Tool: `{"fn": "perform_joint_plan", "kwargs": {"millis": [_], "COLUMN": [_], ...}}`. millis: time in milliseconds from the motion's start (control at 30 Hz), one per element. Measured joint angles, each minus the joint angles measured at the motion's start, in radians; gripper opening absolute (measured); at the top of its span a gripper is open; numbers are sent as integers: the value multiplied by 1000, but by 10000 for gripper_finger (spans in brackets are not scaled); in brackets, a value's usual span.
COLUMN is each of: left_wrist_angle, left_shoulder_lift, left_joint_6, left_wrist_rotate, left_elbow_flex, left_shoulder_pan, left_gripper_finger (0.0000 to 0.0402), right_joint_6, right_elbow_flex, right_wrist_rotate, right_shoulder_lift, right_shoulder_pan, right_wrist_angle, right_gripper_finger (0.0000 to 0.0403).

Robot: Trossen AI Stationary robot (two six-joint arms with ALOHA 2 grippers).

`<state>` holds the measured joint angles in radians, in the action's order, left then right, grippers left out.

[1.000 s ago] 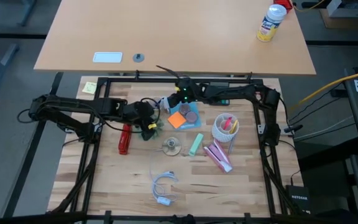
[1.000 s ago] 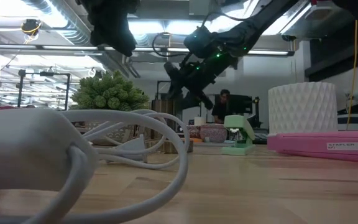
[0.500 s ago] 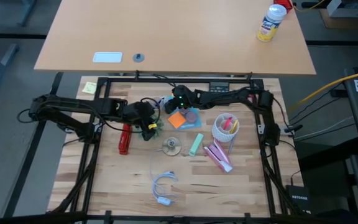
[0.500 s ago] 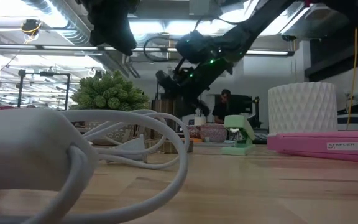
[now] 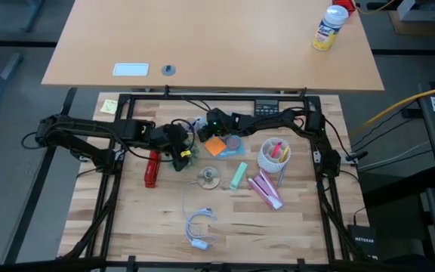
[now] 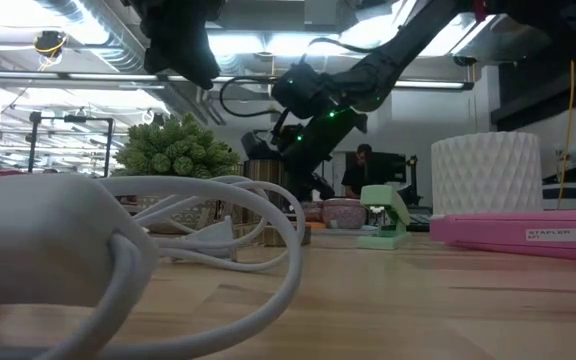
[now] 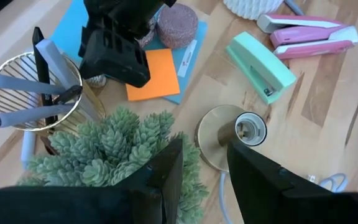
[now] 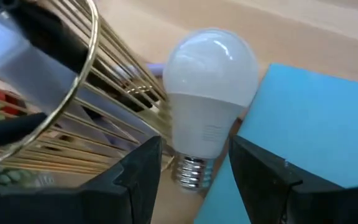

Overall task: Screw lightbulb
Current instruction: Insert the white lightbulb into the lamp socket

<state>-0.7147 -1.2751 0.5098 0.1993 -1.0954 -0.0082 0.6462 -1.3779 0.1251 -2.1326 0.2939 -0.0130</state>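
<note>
The lightbulb (image 8: 207, 124) lies on its side on the table, its frosted white globe pointing away and its grey screw base (image 8: 190, 172) toward my right gripper. It lies between a gold wire pen holder (image 8: 73, 118) and a blue sheet (image 8: 303, 130). My right gripper (image 8: 194, 180) is open, one finger on either side of the bulb's neck; it also shows in the high view (image 5: 207, 125). My left gripper (image 7: 204, 174) is open and empty, hovering above a green plant (image 7: 120, 149) beside a gold lamp base with a socket (image 7: 236, 132).
An orange note (image 7: 154, 74), a green stapler (image 7: 260, 62), a pink stapler (image 7: 309, 31) and a white cup of pens (image 5: 273, 155) lie around the lamp base. A red tool (image 5: 151, 168) lies at the left. A white looped cord (image 5: 198, 225) lies near the front.
My right gripper has gone a little toward the table's front edge and down, from near the far edge to the pen holder and the bulb.
</note>
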Motion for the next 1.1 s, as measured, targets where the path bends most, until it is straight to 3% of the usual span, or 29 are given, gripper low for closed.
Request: {"fn": "perform_joint_plan", "kwargs": {"millis": [400, 833, 1100], "left_wrist_angle": [-10, -8, -9], "left_shoulder_lift": [23, 75, 89], "left_joint_6": [12, 14, 1], "left_wrist_rotate": [0, 0, 0], "left_elbow_flex": [0, 0, 0], "left_shoulder_pan": [-5, -13, -13], "left_gripper_finger": [117, 117, 117], "right_joint_6": [-30, -18, -69], "right_elbow_flex": [-3, -42, -108], "right_wrist_rotate": [75, 38, 48], "right_shoulder_lift": [5, 1, -25], "right_shoulder_pan": [0, -15, -82], "right_wrist_angle": [160, 15, -50], "right_gripper_finger": [193, 193, 193]}}
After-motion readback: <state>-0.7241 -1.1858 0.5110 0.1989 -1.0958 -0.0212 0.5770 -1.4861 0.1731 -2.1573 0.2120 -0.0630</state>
